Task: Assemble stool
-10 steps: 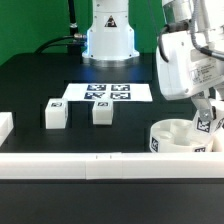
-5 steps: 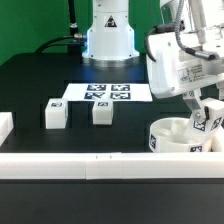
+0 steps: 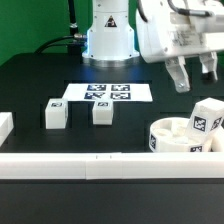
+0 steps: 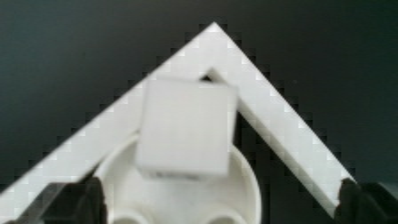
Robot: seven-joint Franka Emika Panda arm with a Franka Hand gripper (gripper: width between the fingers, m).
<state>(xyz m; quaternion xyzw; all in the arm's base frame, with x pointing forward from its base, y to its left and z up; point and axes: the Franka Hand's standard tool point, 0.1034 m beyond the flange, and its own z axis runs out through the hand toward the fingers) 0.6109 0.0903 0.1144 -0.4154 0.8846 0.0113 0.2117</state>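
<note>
One leg [image 3: 205, 118] stands upright in the seat [image 3: 170, 137] at the exterior view's right, so that step looks done. A second leg [image 3: 55, 114] and a third leg [image 3: 101, 112] sit loose near the marker board [image 3: 100, 92], still to be fitted. The gripper [image 3: 194, 78] hangs above the seat, fingers spread and empty.

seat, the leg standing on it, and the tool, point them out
seat [image 3: 178, 143], exterior view, front wall
leg [image 3: 205, 121], exterior view, tagged face
tool [image 3: 196, 78], exterior view, midway between its fingertips
</note>
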